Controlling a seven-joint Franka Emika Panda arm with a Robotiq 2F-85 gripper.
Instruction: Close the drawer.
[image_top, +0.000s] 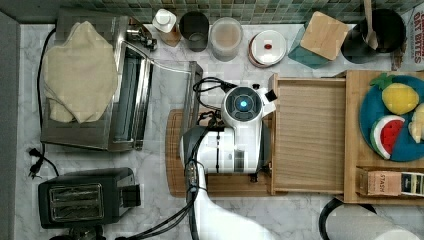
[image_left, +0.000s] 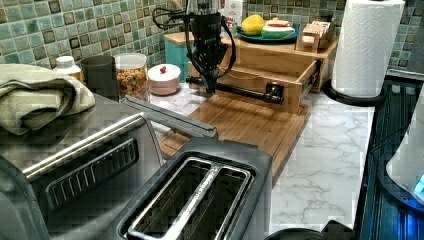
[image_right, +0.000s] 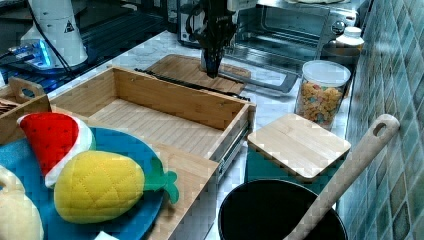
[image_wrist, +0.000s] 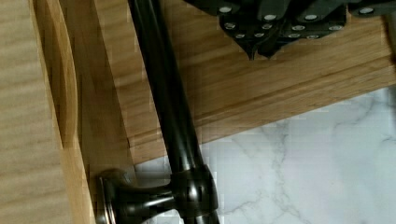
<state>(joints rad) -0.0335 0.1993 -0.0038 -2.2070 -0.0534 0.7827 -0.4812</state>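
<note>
The light-wood drawer (image_top: 307, 135) stands pulled out of its cabinet (image_top: 352, 130), its pale bottom (image_right: 160, 125) bare. A dark bar handle (image_left: 240, 91) runs along the drawer's front (image_wrist: 70, 140). My gripper (image_left: 210, 90) points straight down just in front of that handle (image_wrist: 163, 93), over the darker cutting board (image_left: 240, 122). The fingers (image_wrist: 261, 35) are shut, tips together, with nothing between them. In the right view the gripper (image_right: 212, 72) hangs beyond the drawer's front wall, close to it. In the top view the arm's wrist (image_top: 242, 125) covers the gripper.
A toaster oven (image_top: 125, 100) with its door down stands at the top view's left, a toaster (image_top: 85, 197) below it. Jars (image_top: 226, 37) line the back wall. A blue plate (image_top: 367, 105) of plush fruit sits on the cabinet. A paper towel roll (image_left: 367, 45) stands beside it.
</note>
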